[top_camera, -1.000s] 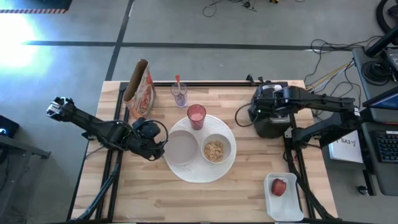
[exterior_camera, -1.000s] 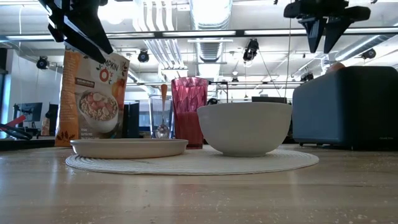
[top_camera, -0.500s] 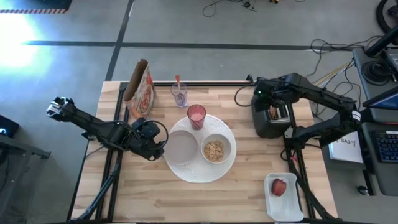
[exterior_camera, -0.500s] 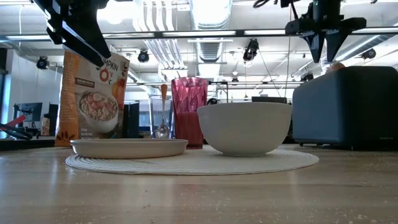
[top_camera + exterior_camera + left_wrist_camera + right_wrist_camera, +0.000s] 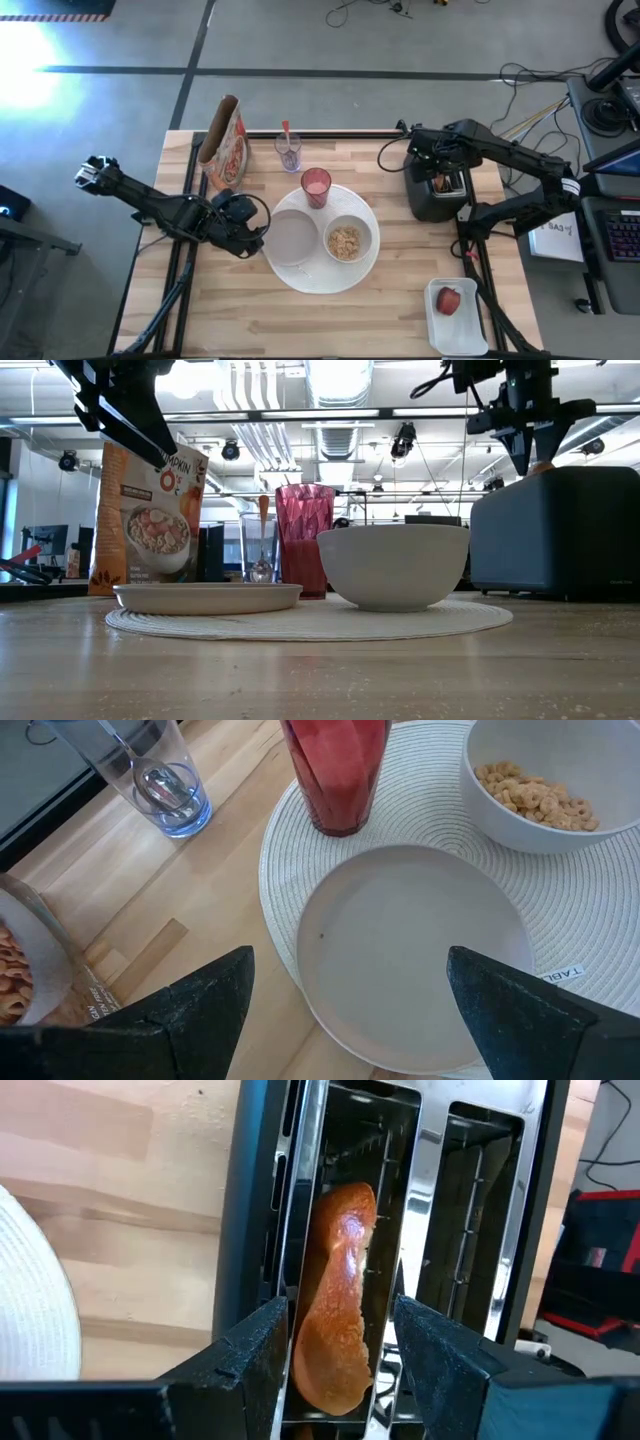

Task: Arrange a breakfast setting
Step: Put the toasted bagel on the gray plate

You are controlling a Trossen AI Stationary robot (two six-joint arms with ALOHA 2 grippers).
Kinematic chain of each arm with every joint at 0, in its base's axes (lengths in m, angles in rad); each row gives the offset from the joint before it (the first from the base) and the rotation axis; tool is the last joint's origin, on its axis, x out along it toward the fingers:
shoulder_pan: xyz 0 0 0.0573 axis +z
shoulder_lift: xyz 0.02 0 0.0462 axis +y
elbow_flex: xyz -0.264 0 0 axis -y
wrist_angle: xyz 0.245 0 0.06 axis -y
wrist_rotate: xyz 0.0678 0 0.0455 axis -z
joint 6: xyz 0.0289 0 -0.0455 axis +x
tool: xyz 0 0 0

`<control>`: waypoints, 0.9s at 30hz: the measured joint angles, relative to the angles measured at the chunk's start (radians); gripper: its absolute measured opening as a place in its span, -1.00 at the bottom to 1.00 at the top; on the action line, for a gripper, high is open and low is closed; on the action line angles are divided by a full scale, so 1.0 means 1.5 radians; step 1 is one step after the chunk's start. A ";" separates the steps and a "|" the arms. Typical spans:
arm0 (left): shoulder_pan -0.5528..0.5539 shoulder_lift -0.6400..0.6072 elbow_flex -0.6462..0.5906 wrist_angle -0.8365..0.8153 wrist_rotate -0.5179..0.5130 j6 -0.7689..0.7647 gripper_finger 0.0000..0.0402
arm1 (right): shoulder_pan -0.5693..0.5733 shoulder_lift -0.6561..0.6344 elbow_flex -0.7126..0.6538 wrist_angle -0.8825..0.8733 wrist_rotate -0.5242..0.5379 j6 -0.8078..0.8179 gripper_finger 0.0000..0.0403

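Note:
A bagel (image 5: 340,1310) stands on edge in one slot of the black toaster (image 5: 437,195) at the table's far right. My right gripper (image 5: 340,1370) is open just above the toaster, one finger on each side of the bagel; I see no contact. My left gripper (image 5: 360,1010) is open and empty, hovering at the left edge of the empty shallow white bowl (image 5: 293,238). That bowl, a bowl of cereal (image 5: 345,241) and the pink tumbler (image 5: 316,186) stand on the large round white woven plate (image 5: 325,275). The red apple (image 5: 449,300) lies in the white tray (image 5: 458,330).
A cereal bag (image 5: 224,148) stands at the far left. Beside it, a clear glass (image 5: 288,152) holds the orange-handled spoon. The toaster's second slot (image 5: 480,1230) is empty. Bare wood lies along the near edge (image 5: 300,325).
My right gripper has come down toward the toaster's top and now stands over the slot with the bagel, its fingers pointing down.

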 joint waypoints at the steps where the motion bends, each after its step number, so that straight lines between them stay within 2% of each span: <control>1: 0.000 0.000 0.000 0.000 0.000 0.000 0.56 | 0.000 0.000 0.000 0.000 -0.001 0.000 -0.13; 5: 0.000 0.000 0.000 0.000 0.000 0.000 0.56 | 0.000 0.000 0.000 0.000 -0.002 -0.004 -0.20; 15: 0.000 0.000 0.000 0.001 0.000 0.000 0.56 | 0.000 0.002 -0.001 0.001 -0.017 -0.009 -0.59; 23: 0.000 0.000 0.000 0.001 0.000 0.000 0.56 | 0.000 0.008 -0.001 0.002 -0.017 -0.035 -0.76; 27: 0.000 0.000 0.000 0.001 0.000 0.000 0.56 | 0.000 0.008 0.007 0.000 -0.042 -0.050 -0.86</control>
